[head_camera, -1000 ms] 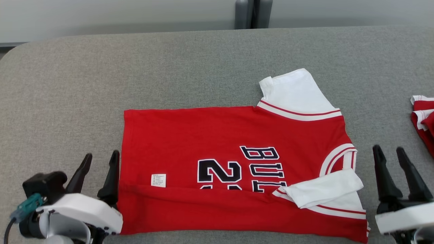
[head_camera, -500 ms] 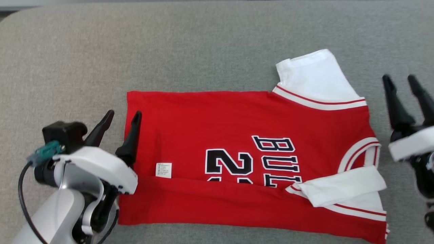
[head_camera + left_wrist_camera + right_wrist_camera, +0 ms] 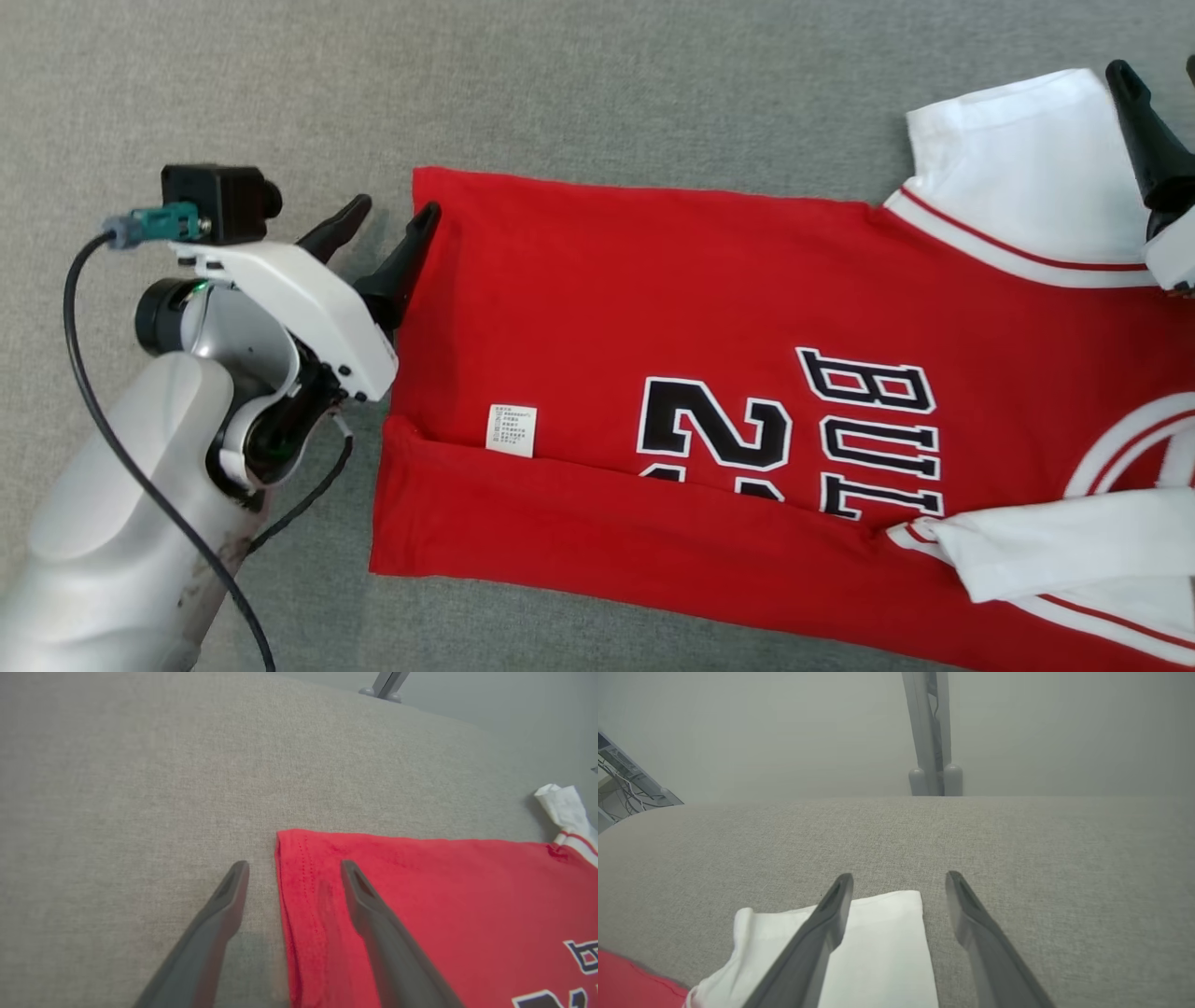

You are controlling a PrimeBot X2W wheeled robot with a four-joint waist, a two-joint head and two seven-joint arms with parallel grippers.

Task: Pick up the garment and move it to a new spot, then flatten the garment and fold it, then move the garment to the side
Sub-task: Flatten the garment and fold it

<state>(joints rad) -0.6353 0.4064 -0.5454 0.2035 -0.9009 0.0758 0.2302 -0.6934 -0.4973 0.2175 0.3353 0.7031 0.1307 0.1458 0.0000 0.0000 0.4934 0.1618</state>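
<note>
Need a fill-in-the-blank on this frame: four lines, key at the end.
1. The jersey body is ____ in colour.
2. Its far sleeve is ____ in colour.
3. The left gripper is ____, straddling the jersey's edge.
4. The whole digit beside BUL is ____.
Missing words: red; white; open; 2

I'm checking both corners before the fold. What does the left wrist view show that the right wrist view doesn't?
Left wrist view: the hem corner of the red jersey just ahead of the left gripper, whose open jaws straddle the hem edge, plus dark lettering. Right wrist view: the right gripper, jaws open astride an edge of the white sleeve, and cables far left. Both: grey table, jersey, sleeve, grey post.
</note>
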